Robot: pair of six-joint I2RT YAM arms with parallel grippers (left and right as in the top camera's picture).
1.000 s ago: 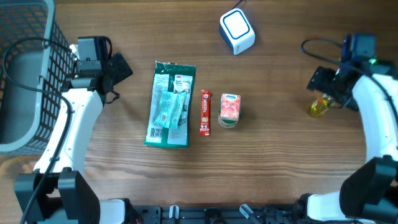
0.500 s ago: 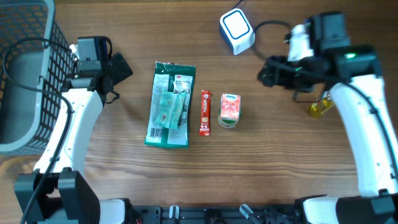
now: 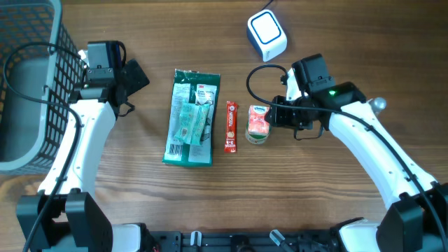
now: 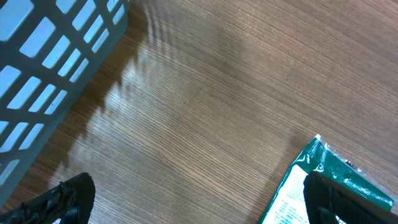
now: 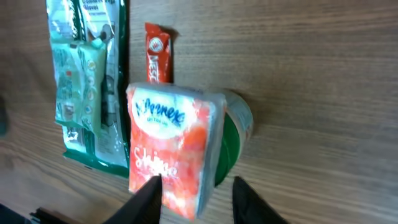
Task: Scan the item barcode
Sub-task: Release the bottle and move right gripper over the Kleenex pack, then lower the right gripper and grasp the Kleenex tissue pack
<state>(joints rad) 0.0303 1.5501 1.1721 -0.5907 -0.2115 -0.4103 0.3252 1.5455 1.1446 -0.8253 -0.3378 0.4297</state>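
Right gripper is down at the tissue pack, which lies just right of the red stick sachet and below the white scanner. The wrist view shows its left finger over the pack's face and the right one beyond the pack's right edge, narrowed but not clamped, with a gap on one side. The pack sits partly over a green round thing, can't tell what. Left gripper is spread wide, holding nothing, hovering between the basket and the green package.
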